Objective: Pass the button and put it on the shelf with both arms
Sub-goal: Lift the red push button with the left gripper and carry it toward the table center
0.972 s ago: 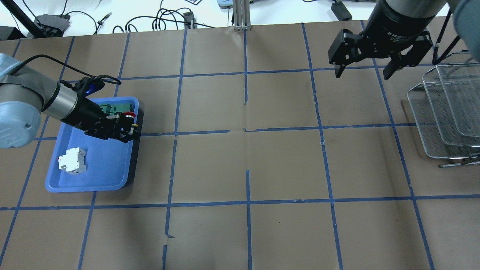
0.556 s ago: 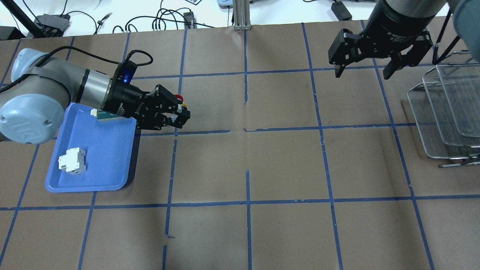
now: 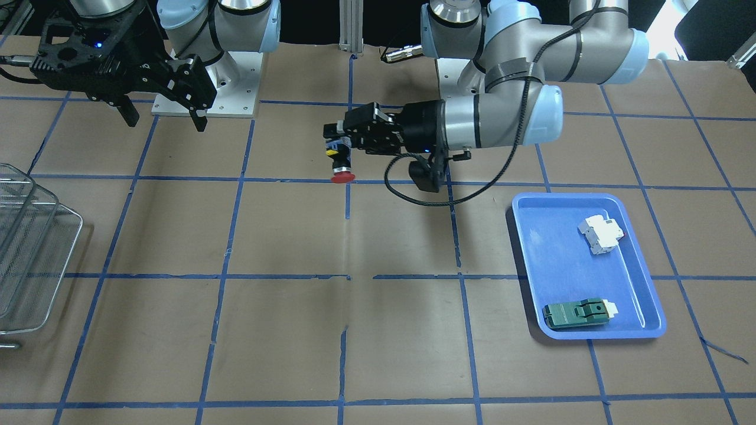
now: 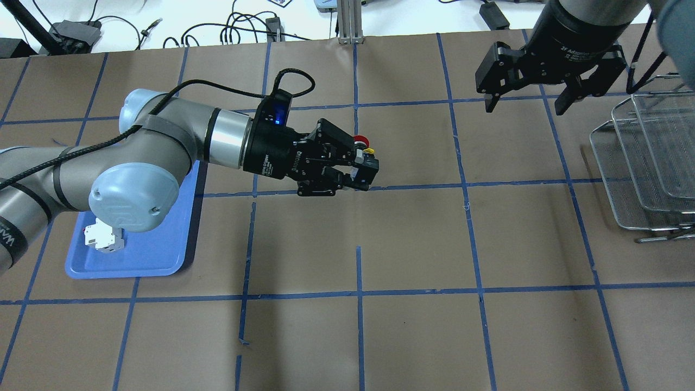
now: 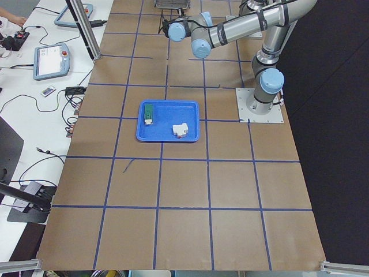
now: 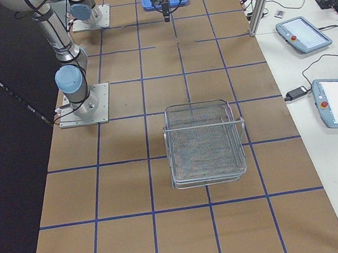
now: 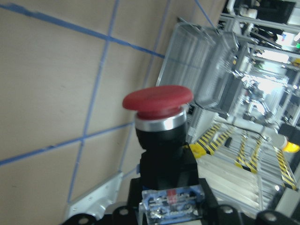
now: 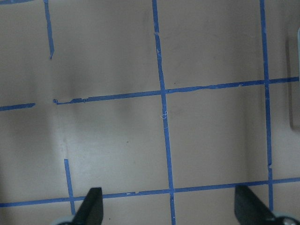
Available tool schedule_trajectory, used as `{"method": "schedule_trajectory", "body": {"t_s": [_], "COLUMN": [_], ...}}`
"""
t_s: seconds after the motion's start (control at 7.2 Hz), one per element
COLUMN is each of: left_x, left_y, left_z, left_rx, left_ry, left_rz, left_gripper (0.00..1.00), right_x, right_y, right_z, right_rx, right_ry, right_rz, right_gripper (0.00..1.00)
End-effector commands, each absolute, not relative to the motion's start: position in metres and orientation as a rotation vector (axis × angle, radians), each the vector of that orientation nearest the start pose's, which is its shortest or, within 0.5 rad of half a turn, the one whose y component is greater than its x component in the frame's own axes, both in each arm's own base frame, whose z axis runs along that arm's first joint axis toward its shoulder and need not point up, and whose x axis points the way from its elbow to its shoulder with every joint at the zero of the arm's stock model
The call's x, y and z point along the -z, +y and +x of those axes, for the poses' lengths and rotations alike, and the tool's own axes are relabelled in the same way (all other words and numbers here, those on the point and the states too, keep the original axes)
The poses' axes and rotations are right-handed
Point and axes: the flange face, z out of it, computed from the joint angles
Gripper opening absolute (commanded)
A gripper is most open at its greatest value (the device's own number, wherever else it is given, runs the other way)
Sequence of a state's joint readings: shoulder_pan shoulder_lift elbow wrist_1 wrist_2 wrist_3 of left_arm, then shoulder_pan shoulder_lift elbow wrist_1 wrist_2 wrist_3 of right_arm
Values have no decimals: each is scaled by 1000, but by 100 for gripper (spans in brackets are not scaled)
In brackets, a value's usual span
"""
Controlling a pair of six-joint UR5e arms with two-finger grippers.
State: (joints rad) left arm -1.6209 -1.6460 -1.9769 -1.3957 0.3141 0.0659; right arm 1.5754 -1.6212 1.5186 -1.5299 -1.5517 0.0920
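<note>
The button (image 4: 360, 143) has a red cap and a black body. My left gripper (image 4: 365, 164) is shut on its body and holds it above the table's middle, left of centre. In the front view the button (image 3: 342, 175) hangs cap down from the left gripper (image 3: 336, 145). The left wrist view shows the button (image 7: 157, 100) close up, with the shelf (image 7: 202, 60) beyond it. My right gripper (image 4: 525, 104) is open and empty, high at the far right near the wire shelf (image 4: 646, 163). In its wrist view the right gripper (image 8: 171, 206) shows only bare table between its fingers.
A blue tray (image 4: 157, 255) lies at the left, partly under my left arm, with a white breaker block (image 4: 103, 239) in it. The front view also shows a flat green switch (image 3: 576, 313) in the tray (image 3: 531, 248). Blue tape lines grid the brown table.
My left arm has lifted the button out of the blue tray and carried it right, toward the table's middle. The right arm has not moved.
</note>
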Motion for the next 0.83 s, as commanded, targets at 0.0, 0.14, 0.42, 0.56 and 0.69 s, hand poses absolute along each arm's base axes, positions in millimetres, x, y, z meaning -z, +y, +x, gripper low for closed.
{"method": "schedule_trajectory", "body": {"t_s": [0.0,0.14,0.42,0.56,0.69], "left_x": [-338,-341,-355,-361,-363], "left_y": [-450,-447,-448,-450,-451], "left_z": [-263,-263,-262,-261,-261], "left_rx": [109,38,18,20,21], "left_ry": [-1779,-1765,-1641,-1564,-1514], "left_rz": [-38,-92,-88,-76,-71], "left_gripper": [17,17,12,8,8], "right_x": [-533,-531,-533,-533,-532], "right_y": [-474,-477,-486,-493,-496], "right_z": [137,135,102,63,29], "right_rx": [92,85,90,101,115], "right_ry": [3116,3115,3076,3041,2952], "right_rz": [135,140,85,-1,80], "right_gripper": [100,100,100,100,100]}}
